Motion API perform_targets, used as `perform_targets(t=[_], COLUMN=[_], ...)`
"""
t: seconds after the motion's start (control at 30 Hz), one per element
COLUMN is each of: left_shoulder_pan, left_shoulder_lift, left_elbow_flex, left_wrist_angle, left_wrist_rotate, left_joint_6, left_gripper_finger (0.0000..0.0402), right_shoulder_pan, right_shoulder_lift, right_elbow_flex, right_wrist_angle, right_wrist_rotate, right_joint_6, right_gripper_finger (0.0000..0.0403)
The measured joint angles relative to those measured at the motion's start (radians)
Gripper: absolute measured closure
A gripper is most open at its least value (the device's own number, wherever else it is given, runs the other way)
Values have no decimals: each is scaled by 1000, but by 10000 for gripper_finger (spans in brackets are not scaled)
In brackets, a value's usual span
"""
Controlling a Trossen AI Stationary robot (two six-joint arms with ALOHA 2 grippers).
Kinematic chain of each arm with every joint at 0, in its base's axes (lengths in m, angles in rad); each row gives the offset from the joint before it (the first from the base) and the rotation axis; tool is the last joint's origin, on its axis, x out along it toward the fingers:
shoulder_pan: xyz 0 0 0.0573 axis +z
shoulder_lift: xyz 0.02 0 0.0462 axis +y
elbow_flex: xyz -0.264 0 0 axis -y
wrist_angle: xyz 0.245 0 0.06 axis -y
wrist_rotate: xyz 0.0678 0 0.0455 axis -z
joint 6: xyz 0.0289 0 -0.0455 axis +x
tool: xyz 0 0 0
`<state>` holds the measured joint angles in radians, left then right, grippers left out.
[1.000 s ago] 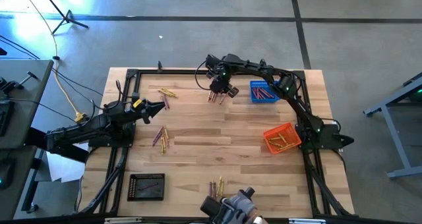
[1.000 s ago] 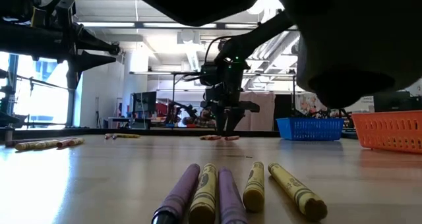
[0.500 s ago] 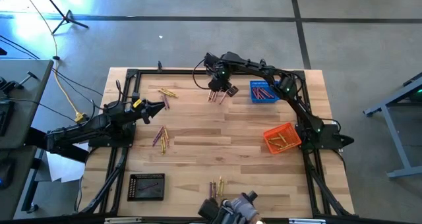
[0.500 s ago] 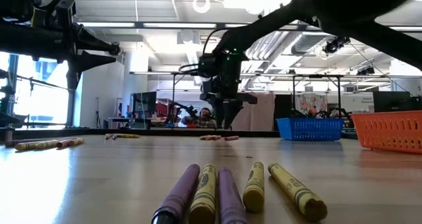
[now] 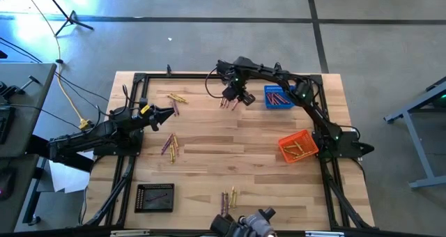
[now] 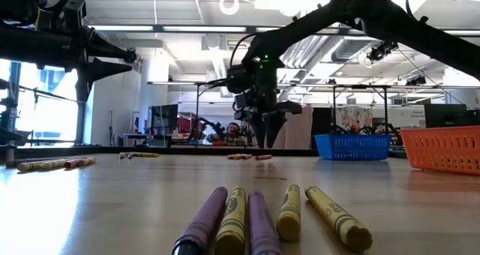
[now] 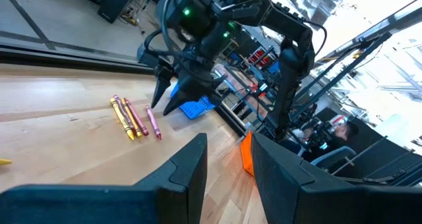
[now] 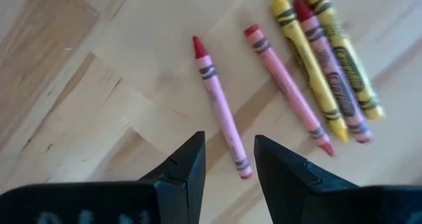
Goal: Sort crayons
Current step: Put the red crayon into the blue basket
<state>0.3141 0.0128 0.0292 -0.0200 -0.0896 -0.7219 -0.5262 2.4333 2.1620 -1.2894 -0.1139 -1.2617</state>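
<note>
From above we see the wooden worktop (image 5: 230, 153) with crayons scattered in small groups: one near the far left edge (image 5: 177, 99), one at the left of centre (image 5: 170, 146), one near the front edge (image 5: 228, 198), and a few under the right end effector (image 5: 234, 97), which hangs over the far middle just beside the blue basket (image 5: 278, 97). More crayons lie in that blue basket, in the orange basket (image 5: 298, 146) at the right side and in the black basket (image 5: 154, 197) at the front left. The left end effector (image 5: 164, 113) waits over the left side, away from any crayon. At table height, 5 crayons (image 6: 255, 217), purple and yellow, lie side by side in front of us, and the right end effector (image 6: 266, 131) hovers clear above the small group at the far edge (image 6: 250, 157), fingers pointing down with nothing between them. From the left wrist we see its own fingers (image 7: 191, 168) parted and empty, and beyond them the other arm poised over a cluster of yellow and red crayons (image 7: 135, 116). From the right wrist the 2 fingers (image 8: 188, 165) stand apart, released, directly over a red crayon (image 8: 220, 115); a second red crayon (image 8: 287, 87) lies near it, then a touching bunch of 2 yellow and 1 red (image 8: 333, 62).
</note>
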Motion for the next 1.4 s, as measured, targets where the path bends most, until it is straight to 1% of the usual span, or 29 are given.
perform_targets(t=[0.1, 0.27, 0.4, 0.5, 0.73, 0.83, 1.1, 1.4], left_shoulder_pan=[0, 0, 0, 0, 0, 0, 0, 0], left_shoulder_lift=[0, 0, 0, 0, 0, 0, 0, 0], left_elbow_flex=[0, 0, 0, 0, 0, 0, 0, 0], left_wrist_angle=[0, 0, 0, 0, 0, 0, 0, 0], left_wrist_rotate=[0, 0, 0, 0, 0, 0, 0, 0], left_joint_6=[0, 0, 0, 0, 0, 0, 0, 0], left_gripper_finger=[296, 296, 296, 296, 296, 296, 296, 296], right_shoulder_pan=[0, -5, -21, -29, -42, -46, -59, -67], right_shoulder_lift=[22, 20, 21, 21, 21, 27, 27, 47], right_elbow_flex=[-1, 0, 0, 0, 0, 0, 0, -1], right_wrist_angle=[-2, 16, 16, 20, 6, 11, 40, 24], right_wrist_rotate=[0, -4, -38, -61, -62, -62, -61, -43], right_joint_6=[-21, -79, -127, -126, -98, -79, -37, -21], right_gripper_finger=[286, 286, 287, 298, 343, 354, 355, 355])
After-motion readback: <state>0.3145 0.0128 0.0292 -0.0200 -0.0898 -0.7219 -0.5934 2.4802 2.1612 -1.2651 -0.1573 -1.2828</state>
